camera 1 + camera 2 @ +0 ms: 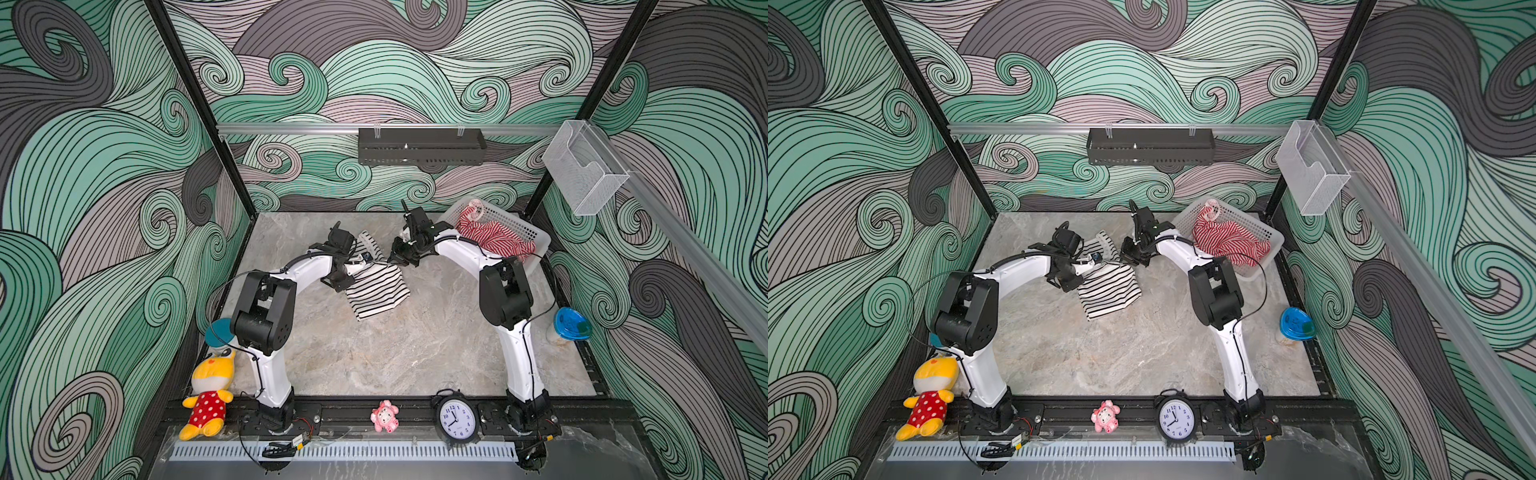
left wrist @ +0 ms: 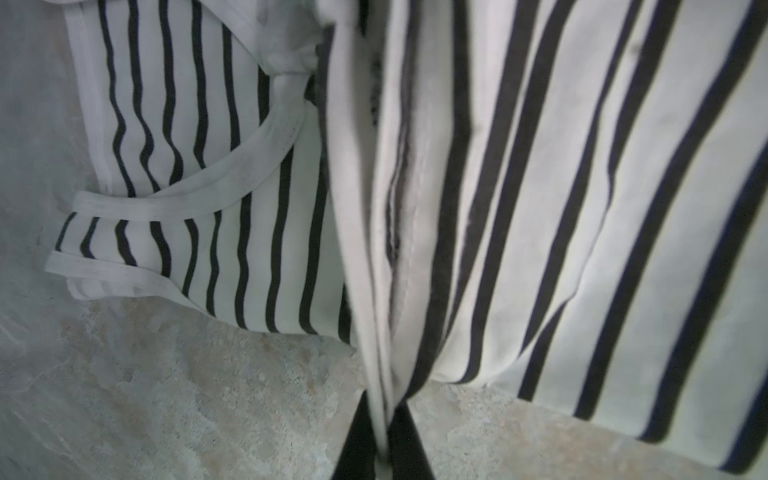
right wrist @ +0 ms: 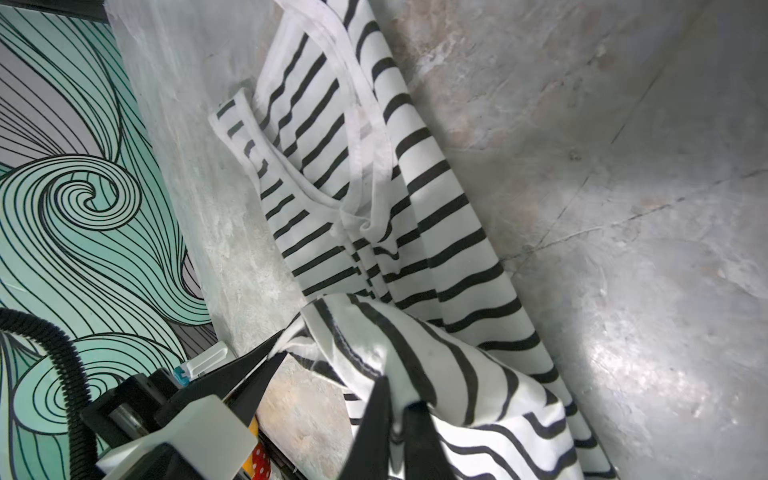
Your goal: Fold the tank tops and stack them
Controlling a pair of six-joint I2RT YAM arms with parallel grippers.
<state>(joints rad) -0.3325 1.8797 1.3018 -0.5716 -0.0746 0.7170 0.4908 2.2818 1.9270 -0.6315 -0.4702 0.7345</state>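
Straightening the black-and-white top (image 1: 376, 291) by its upper sides looks like the step in hand. The left gripper (image 2: 382, 415) and right gripper (image 3: 397, 401) each pinch a side near the armhole, cloth clamped between the fingers (tips nearly meeting). Hold both level, match the edges, release together. The red-and-white top (image 1: 494, 239) lies crumpled in the basket (image 1: 505, 218) at the far right of the table (image 1: 374, 365)

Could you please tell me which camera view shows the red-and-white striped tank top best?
Either top view: the red-and-white tank top lies crumpled in the white basket, almost wholly visible beside the right arm. Neither wrist view shows it; they face the black-and-white tank top.
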